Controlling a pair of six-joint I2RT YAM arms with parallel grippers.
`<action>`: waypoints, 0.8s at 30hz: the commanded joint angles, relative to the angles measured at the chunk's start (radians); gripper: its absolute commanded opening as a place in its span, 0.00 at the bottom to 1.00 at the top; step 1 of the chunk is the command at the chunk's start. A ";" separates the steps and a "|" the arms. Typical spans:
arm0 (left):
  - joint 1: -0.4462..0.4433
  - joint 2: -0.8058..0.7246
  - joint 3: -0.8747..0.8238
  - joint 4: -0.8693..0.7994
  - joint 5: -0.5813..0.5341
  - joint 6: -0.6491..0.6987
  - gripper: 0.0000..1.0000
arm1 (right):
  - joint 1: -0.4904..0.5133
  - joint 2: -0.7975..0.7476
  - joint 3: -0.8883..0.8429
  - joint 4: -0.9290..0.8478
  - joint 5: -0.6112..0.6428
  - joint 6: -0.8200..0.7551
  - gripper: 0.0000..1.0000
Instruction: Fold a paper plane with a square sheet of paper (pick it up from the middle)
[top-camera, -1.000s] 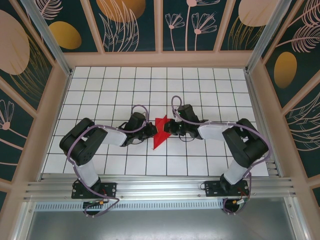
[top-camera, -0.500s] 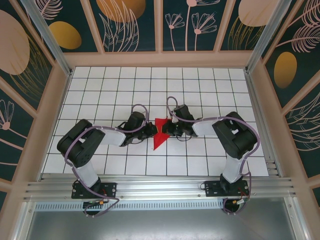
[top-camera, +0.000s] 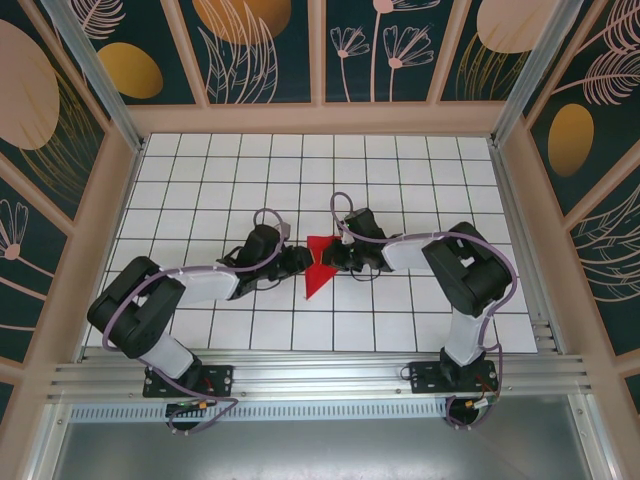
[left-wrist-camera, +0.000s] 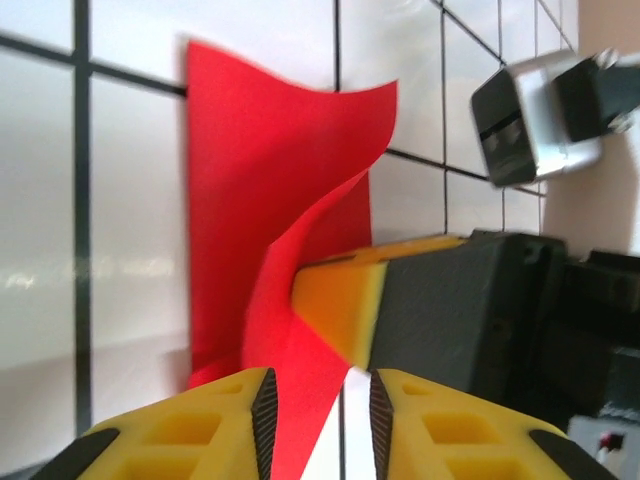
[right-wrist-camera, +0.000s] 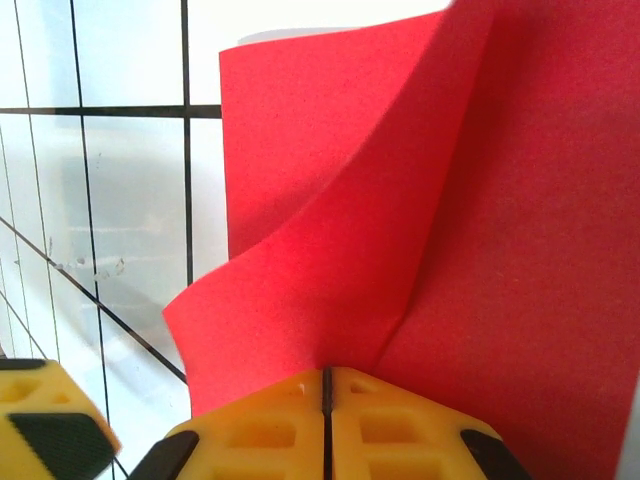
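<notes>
Mid-frame, the closed right gripper (right-wrist-camera: 326, 385) pinches the part-folded square sheet of paper (top-camera: 318, 262); the left gripper (left-wrist-camera: 320, 390), jaws parted and raised above it, should flatten the crease without tugging.

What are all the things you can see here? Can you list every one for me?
red paper: one, bright red, middle of the table between the two arms, partly folded with a flap curling up
table: one, white tiles with black lines, under everything
walls: three sides, dark green with peach flowers and leaves, around the table
metal rail: one, silver, along the near edge, by the arm bases
left arm: one, black and white, left of the paper
right arm: one, black and white, right of the paper
left jaws: one pair, yellow and black, apart, raised above the paper
right jaws: one pair, yellow and black, shut on the red paper
</notes>
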 joint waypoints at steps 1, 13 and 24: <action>-0.011 -0.019 -0.028 -0.028 0.040 -0.012 0.34 | 0.008 0.027 0.032 -0.034 0.017 -0.008 0.08; -0.028 0.031 -0.021 -0.051 0.052 0.005 0.30 | 0.011 0.046 0.050 -0.062 0.034 -0.002 0.09; -0.033 0.003 -0.032 -0.008 0.083 0.007 0.27 | 0.014 0.054 0.057 -0.076 0.042 -0.005 0.09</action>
